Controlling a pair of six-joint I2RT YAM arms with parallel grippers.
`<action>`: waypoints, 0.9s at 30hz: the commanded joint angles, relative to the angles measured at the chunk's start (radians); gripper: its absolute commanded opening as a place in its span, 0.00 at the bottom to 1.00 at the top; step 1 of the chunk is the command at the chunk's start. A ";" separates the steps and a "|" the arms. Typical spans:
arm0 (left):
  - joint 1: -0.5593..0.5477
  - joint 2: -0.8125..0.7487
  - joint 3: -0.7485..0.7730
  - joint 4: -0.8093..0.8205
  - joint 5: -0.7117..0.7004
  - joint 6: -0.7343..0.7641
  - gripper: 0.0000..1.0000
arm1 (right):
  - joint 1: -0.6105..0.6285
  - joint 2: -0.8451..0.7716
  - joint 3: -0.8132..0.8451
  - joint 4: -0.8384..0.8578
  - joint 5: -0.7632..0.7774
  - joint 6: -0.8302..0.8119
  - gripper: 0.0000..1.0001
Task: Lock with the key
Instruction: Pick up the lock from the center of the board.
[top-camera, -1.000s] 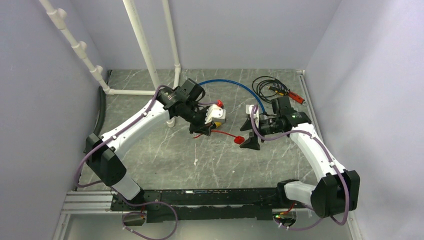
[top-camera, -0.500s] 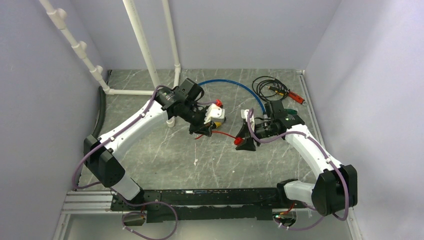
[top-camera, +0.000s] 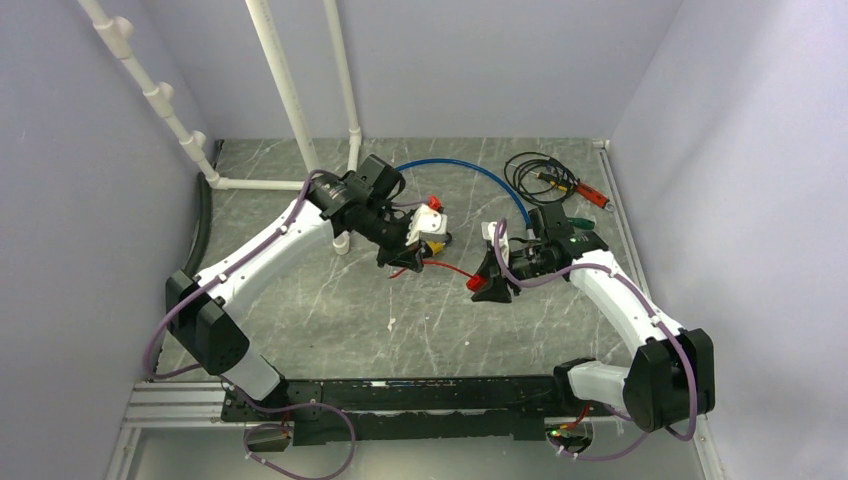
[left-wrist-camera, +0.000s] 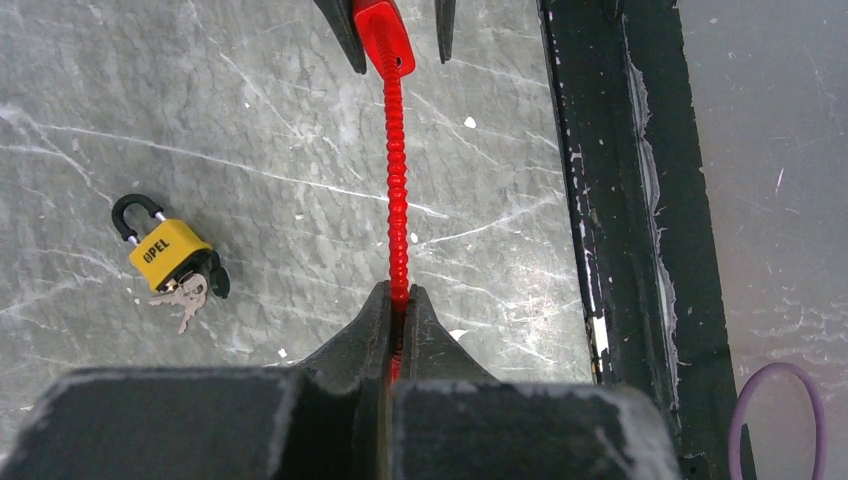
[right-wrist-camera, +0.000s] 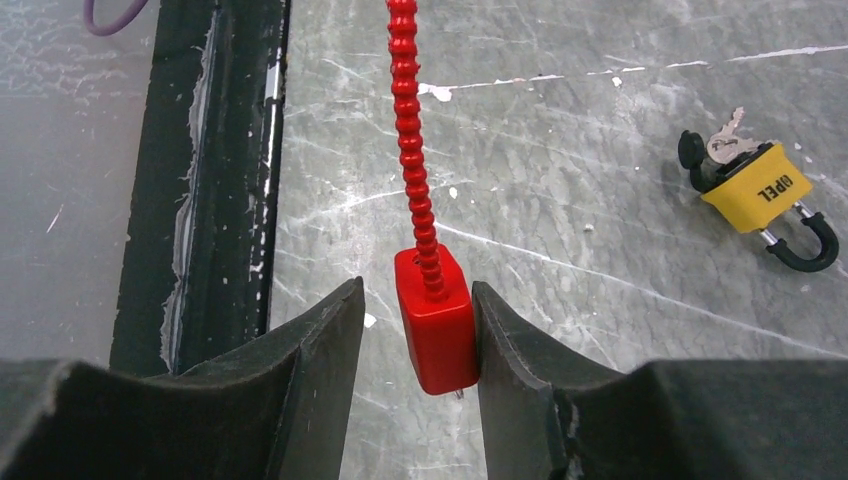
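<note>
Padlock (left-wrist-camera: 165, 255) on grey marbled tabletop (left-wrist-camera: 280, 120), lilac walls (top-camera: 80, 200)

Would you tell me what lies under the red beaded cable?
Only bare marbled table; the yellow padlock lies off to one side. The cable is held partway along by the shut left gripper.

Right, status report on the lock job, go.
Left gripper shut on red ribbed cable. Right gripper open around its red end block, gap one side. Yellow padlock with keys lies apart on table, untouched. Nothing blocking.
</note>
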 joint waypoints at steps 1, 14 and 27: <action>0.007 -0.051 0.007 0.025 0.072 -0.005 0.00 | 0.003 -0.017 -0.009 0.019 -0.046 -0.019 0.45; 0.055 -0.073 -0.044 0.104 0.093 -0.111 0.18 | -0.024 -0.021 0.009 0.121 -0.039 0.142 0.00; 0.129 -0.141 -0.072 0.120 -0.138 -0.087 0.64 | -0.081 -0.015 0.044 0.079 -0.027 0.153 0.00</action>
